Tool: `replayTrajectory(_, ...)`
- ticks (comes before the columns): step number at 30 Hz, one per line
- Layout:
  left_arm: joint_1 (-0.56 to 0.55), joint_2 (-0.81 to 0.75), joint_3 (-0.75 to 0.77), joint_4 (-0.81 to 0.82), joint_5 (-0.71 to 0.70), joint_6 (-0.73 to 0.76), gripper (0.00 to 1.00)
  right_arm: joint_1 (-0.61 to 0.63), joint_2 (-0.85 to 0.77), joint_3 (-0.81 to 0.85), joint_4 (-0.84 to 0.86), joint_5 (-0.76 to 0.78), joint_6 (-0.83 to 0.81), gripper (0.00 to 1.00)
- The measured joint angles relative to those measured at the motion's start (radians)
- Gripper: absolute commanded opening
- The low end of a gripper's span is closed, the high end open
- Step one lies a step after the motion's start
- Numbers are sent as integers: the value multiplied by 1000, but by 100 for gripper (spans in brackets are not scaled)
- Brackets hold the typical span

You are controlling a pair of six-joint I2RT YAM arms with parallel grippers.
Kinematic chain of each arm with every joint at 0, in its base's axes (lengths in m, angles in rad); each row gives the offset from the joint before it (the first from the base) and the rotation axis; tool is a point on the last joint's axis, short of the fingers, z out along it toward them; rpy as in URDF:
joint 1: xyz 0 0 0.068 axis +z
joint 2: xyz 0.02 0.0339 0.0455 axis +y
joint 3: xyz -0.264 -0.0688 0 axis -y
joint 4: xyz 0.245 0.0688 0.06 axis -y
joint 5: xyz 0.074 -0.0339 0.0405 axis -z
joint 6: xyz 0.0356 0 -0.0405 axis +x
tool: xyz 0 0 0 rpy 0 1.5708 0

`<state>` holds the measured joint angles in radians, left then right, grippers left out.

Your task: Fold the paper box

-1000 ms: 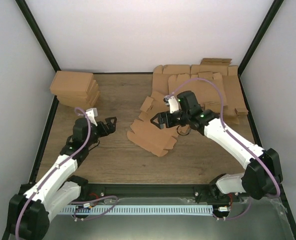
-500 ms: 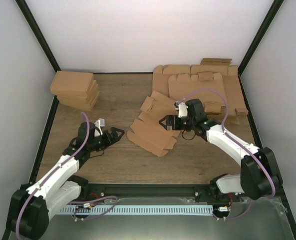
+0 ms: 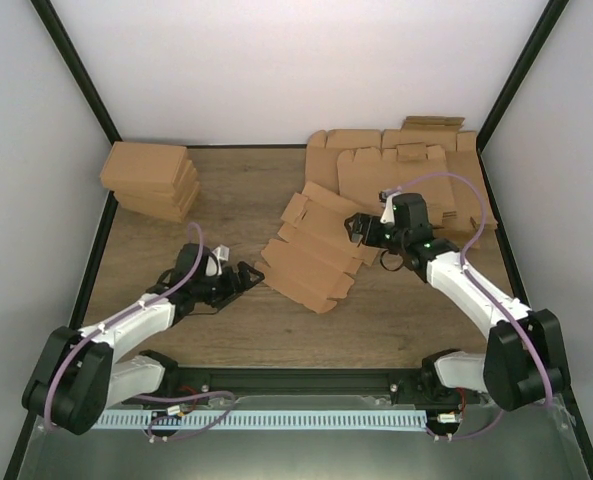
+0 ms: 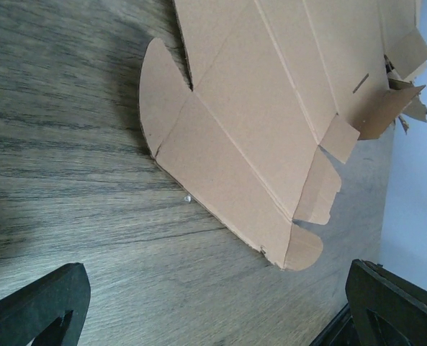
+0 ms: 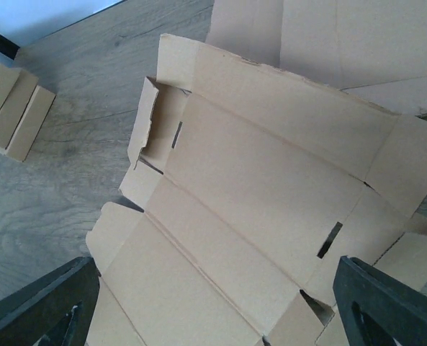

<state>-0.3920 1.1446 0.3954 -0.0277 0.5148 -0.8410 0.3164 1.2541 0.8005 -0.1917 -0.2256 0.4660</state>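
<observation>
Approach step, I judge: the paper box [image 3: 311,255] lies flat & unfolded mid-tabletop [image 3: 236,200], left pincer [image 3: 246,277] wide just beside its near-left edge, right pincer [image 3: 361,228] wide over its far-right part, so next move needs one flap gripped w/ care.

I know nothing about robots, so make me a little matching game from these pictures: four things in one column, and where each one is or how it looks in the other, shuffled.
Things
1. paper box
2. stack of shallow boxes
3. cardboard sheets
4. left gripper

Place or state
A. piled at the far-left corner
B. overlapping one another at the far-right corner
C. lying flat and unfolded in the middle
D. open, low by the near-left edge of the flat piece

Pairs: 1-C, 2-A, 3-B, 4-D
</observation>
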Motion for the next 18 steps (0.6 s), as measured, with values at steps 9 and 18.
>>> replayTrajectory(9, -1, 127, 3, 51, 20, -23, 92, -4, 50, -4, 32, -30, -16, 96)
replayTrajectory(18, -2, 203, 12, 116, 20, -72, 77, -5, 50, -38, 77, -60, -20, 94)
